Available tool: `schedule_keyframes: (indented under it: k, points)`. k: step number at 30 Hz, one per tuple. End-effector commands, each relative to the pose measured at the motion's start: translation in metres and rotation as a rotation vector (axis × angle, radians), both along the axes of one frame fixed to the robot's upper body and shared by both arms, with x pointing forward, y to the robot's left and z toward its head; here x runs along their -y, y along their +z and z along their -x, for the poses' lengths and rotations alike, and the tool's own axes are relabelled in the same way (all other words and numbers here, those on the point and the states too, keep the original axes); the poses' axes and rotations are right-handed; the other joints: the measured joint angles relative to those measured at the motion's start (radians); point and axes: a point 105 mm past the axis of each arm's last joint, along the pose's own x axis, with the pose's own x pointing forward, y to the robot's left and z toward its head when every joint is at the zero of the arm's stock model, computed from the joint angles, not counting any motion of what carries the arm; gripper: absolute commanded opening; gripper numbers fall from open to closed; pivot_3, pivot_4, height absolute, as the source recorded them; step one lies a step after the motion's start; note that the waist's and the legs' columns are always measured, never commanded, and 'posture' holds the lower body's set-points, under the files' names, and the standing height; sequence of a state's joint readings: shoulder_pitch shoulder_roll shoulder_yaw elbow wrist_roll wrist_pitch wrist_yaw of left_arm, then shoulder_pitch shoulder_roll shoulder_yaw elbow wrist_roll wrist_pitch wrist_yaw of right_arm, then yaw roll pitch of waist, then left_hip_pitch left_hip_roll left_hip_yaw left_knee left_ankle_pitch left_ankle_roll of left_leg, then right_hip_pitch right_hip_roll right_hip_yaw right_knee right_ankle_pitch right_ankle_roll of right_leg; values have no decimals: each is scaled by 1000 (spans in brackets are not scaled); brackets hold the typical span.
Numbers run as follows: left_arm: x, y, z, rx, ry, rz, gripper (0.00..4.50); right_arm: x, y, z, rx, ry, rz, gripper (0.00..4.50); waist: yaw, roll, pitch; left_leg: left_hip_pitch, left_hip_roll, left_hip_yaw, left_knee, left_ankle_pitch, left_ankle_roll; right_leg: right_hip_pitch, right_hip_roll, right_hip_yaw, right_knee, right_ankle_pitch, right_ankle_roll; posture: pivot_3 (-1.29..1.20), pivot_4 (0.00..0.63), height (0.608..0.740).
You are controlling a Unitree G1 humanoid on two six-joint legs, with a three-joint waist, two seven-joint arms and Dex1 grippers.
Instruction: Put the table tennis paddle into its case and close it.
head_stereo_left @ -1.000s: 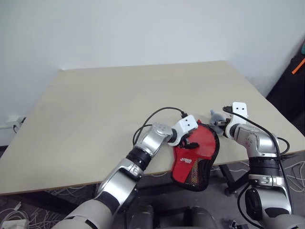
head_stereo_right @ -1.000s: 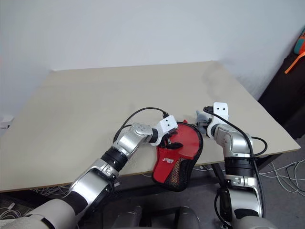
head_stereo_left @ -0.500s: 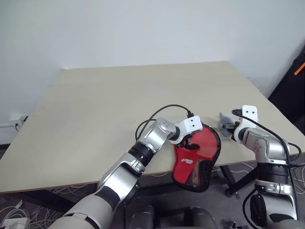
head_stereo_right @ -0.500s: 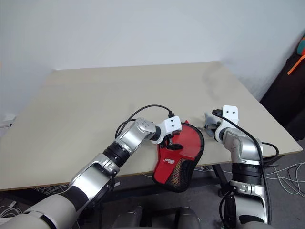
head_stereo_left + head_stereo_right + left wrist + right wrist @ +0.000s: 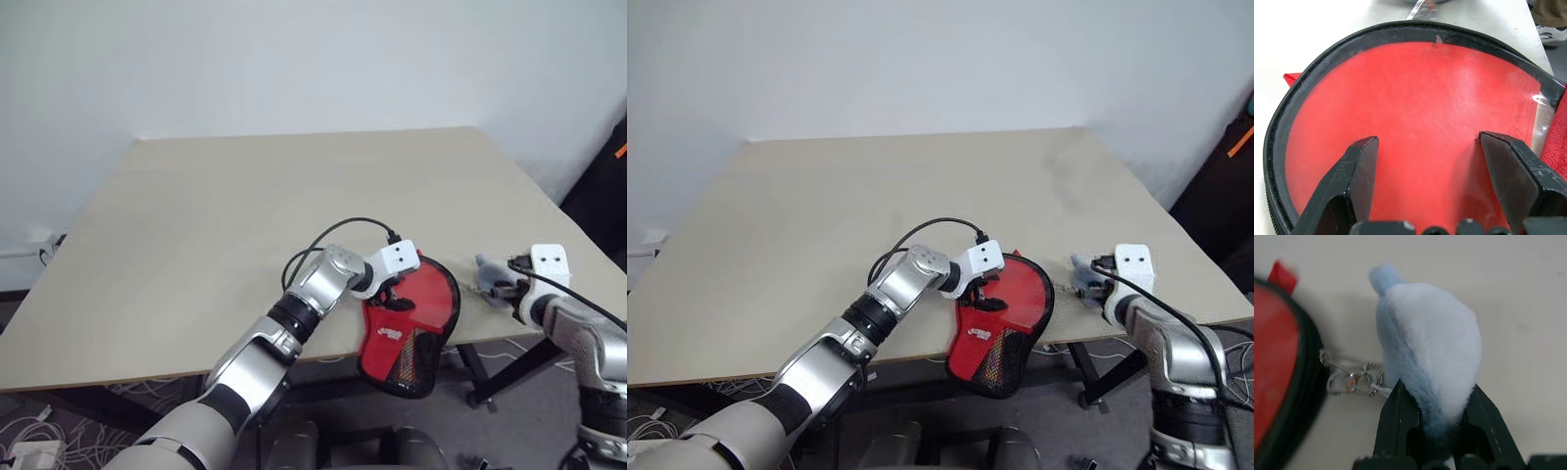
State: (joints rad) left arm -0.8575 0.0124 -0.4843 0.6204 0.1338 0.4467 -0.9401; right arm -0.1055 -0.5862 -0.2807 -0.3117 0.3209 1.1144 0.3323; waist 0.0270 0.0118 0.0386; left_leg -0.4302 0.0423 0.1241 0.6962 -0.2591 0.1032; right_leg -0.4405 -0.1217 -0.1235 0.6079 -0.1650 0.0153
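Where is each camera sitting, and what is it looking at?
Left eye view: on the head, looking down over the table; both arms show.
Right eye view: beside it, same scene.
Left wrist view: on the left wrist, facing the case between two spread fingers.
Right wrist view: on the right wrist, facing a fluffy blue charm pinched in the right gripper.
Shared: the case appears in every view, under the left gripper.

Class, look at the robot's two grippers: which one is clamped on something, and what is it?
The right gripper, pinching a pale blue fluffy charm. The left gripper stands open over the red case.
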Motion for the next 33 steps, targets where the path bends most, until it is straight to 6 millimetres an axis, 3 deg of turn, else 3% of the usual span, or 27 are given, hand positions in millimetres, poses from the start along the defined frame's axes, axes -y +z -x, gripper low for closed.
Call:
schedule_keyframes:
  k: [1, 5, 9, 19, 33]
  points:
    - [-18, -29, 2, -83, 52, -90, 3491, -12, 12, 22, 2, 147, -22, 325, 1, 0, 0, 0, 0, 0, 0, -1, 0, 0, 0, 0, 0, 0, 1, 0, 0, 724]
    - [-16, -29, 2, -86, 52, -86, 3491, -39, 13, 44, -10, 364, -30, 324, 0, -1, 0, 0, 0, 0, 1, -1, 0, 1, 0, 0, 0, -1, 1, 0, 0, 724]
    - [-16, -30, 3, -89, 48, -85, 3491, -52, 8, 64, -47, 507, -30, 324, 0, -3, 0, 1, 0, 0, 2, -2, 0, 1, 0, 0, 0, -1, 1, 0, 0, 724]
    - [-17, -29, 0, -88, 65, -76, 3491, -58, -17, 113, -179, 673, -84, 324, 2, -8, -3, 1, 1, -1, 3, -3, -1, 2, 0, 0, 0, -1, 1, 0, 0, 724]
    - [-16, -28, -2, -81, 62, -74, 3491, -61, -15, 153, -219, 766, -126, 324, 3, -9, -4, 1, 1, -1, 5, -4, 0, 3, -1, 0, -1, -1, 2, 0, 0, 724]
